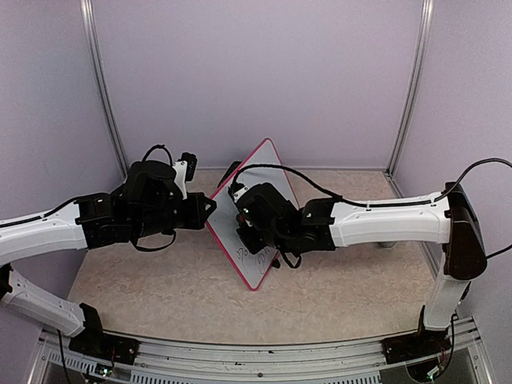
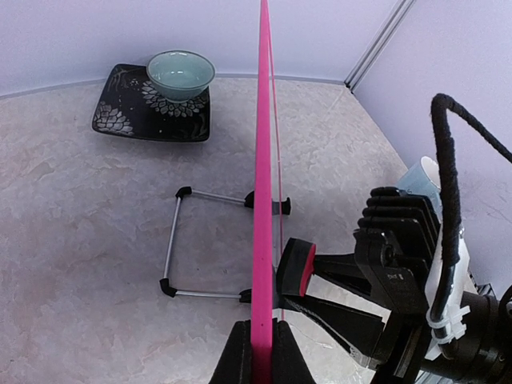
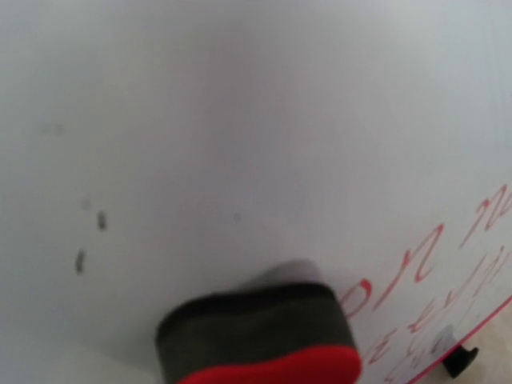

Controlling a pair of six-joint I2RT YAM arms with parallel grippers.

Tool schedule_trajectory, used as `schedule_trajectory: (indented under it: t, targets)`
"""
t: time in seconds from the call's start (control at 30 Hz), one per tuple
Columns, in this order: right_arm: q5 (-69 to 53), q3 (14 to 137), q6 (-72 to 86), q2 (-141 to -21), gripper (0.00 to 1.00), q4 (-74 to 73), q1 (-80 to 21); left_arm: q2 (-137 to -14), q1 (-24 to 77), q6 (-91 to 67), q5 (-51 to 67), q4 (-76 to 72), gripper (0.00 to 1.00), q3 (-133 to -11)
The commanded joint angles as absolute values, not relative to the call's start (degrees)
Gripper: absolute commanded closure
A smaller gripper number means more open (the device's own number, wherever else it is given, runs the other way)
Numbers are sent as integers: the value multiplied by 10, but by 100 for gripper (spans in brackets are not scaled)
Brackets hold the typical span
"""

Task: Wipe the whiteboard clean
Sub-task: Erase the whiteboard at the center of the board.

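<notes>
The whiteboard [image 1: 260, 172] stands tilted on edge in the middle of the table, white with a pink-red frame. My left gripper [image 1: 210, 210] is shut on its left frame edge. In the left wrist view the frame [image 2: 262, 120] runs edge-on between my fingers [image 2: 240, 360]. My right gripper [image 1: 246, 226] is shut on a red and black eraser [image 2: 298, 268], with the black felt face against or just off the board. In the right wrist view the eraser [image 3: 260, 340] sits low on the board [image 3: 240, 120]. Red handwriting [image 3: 416, 280] lies to its right and small dark marks [image 3: 80, 260] to its left.
A wire stand [image 2: 172, 240] props the board from behind. A black patterned plate [image 2: 128, 112] with a pale green bowl [image 2: 181, 74] stands at the back. A pale cup [image 2: 422, 178] shows behind the right arm. Enclosure walls close in on three sides.
</notes>
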State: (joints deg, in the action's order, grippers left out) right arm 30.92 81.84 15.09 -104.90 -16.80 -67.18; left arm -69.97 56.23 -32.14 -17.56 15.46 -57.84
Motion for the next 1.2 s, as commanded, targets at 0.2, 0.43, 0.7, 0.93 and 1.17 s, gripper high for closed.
schedule_trajectory:
  t: [0.2, 0.43, 0.7, 0.93, 1.17]
  targets:
    - [165, 859, 114, -1016, 74, -98, -674, -704, 577, -307, -126, 145, 100, -587]
    - [177, 780, 153, -1012, 74, -72, -675, -712, 577, -302, -127, 145, 100, -594]
    - [242, 715, 173, -1043, 74, -66, -665, -718, 577, -301, -122, 143, 100, -596]
    - [280, 754, 131, -1043, 75, -68, -646, -718, 577, -306, -120, 140, 100, -592]
    - [259, 812, 72, -1028, 75, -36, -646, -714, 578, -306, -121, 143, 100, -592]
